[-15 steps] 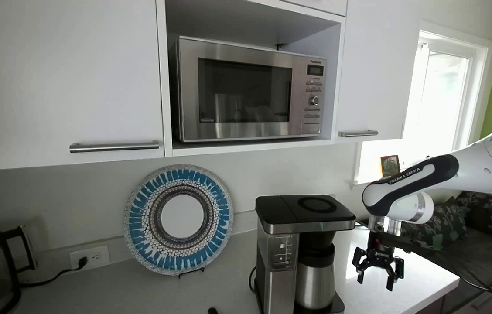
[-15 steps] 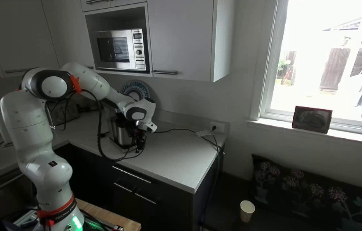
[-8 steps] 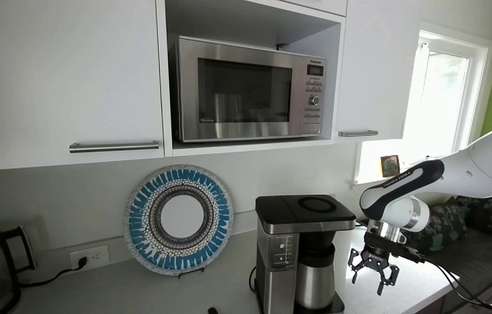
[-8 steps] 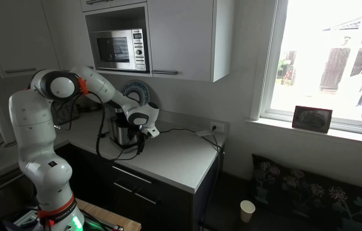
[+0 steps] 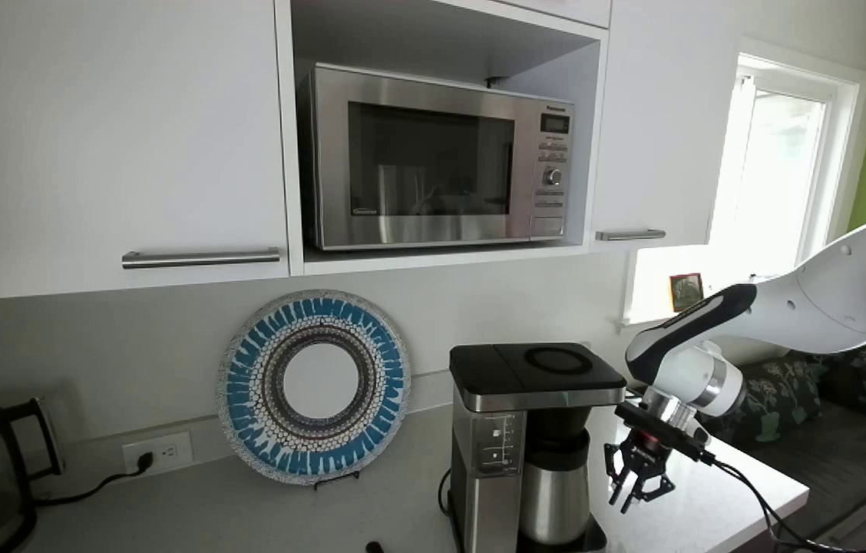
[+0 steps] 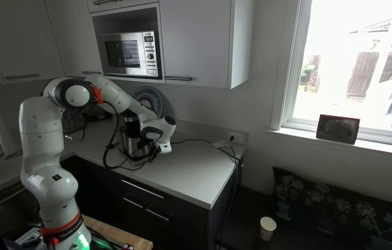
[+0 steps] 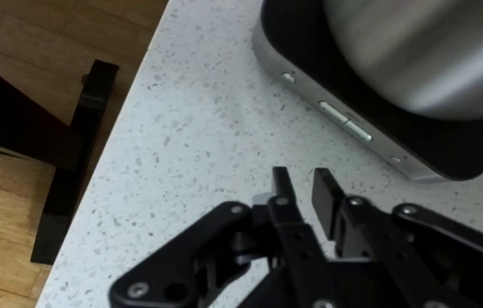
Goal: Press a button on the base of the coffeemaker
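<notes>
On the counter (image 7: pixel 190 124), the upright coffeemaker (image 5: pixel 513 445) seemingly faces the narrowly parted, empty gripper (image 7: pixel 301 172).

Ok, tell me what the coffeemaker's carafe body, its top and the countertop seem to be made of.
Carafe body: satin-looking steel, by its soft gray streaks of reflection.
Coffeemaker's top: low-gloss black, probably plastic; no metallic sheen shows.
Countertop: pale, speckled with gray flecks; likely quartz composite, though natural stone is possible.
</notes>
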You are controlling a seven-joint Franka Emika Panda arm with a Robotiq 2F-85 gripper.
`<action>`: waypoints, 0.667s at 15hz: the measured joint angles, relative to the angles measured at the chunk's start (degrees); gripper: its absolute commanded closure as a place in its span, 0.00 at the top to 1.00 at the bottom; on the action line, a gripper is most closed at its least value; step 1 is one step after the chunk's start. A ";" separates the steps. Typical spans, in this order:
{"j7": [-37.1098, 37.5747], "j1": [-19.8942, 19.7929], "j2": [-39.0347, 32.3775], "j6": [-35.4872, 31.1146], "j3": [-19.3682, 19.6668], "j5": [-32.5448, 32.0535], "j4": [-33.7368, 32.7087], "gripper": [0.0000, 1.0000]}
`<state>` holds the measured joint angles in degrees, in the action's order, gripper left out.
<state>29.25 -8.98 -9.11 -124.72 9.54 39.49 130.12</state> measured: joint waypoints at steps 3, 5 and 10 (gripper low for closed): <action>1.31 0.03 -2.01 -0.09 -0.16 4.46 -0.98 0.00; 1.30 0.06 -3.30 -0.09 -0.33 6.74 -1.44 0.00; 1.19 0.11 -5.95 -0.08 -0.56 11.68 -2.69 0.00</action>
<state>30.44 -8.87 -15.06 -124.80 8.98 51.17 127.43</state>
